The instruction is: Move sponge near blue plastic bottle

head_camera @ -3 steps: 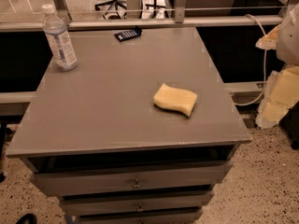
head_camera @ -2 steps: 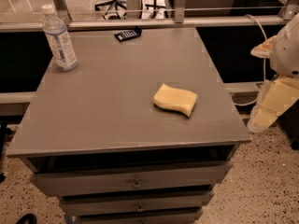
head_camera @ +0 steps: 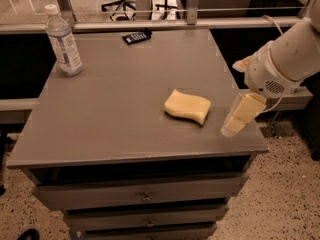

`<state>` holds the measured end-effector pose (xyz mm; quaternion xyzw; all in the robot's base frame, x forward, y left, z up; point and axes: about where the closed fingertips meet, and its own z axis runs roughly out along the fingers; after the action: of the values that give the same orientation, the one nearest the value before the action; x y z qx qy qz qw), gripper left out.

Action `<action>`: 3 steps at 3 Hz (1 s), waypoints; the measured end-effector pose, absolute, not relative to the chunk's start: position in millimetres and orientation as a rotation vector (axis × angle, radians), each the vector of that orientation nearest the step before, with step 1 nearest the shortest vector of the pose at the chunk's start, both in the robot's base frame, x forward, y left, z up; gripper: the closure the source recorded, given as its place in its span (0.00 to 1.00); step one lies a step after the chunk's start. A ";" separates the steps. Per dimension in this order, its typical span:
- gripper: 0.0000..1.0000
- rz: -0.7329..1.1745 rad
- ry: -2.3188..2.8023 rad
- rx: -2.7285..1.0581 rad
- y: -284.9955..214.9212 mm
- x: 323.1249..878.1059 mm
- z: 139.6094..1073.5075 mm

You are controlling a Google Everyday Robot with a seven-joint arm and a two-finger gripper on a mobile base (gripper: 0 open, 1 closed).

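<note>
The pale yellow sponge lies flat on the grey table top, right of centre and toward the front. The clear water bottle with a white cap stands upright at the far left corner, well away from the sponge. My gripper hangs from the white arm over the table's right front part, a short way right of the sponge and not touching it. Its yellowish fingers point down and to the left.
A small dark flat packet lies at the table's back edge. The table is a drawer cabinet with drawers below. A metal rail runs behind it. Office chairs stand on the floor farther back.
My arm has swung in from the right, and the gripper has moved left from beyond the table's edge to over its right front part, closer to the sponge. Sponge and bottle have not moved.
</note>
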<state>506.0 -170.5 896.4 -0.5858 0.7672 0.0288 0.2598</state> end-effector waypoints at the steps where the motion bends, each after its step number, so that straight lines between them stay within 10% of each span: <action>1: 0.00 0.154 2.077 -1.538 -156.6 529.9 865.1; 3: 0.18 0.330 2.104 -1.434 -127.7 557.2 827.9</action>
<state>557.2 -127.7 827.9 -0.5356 0.7860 0.1234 0.2831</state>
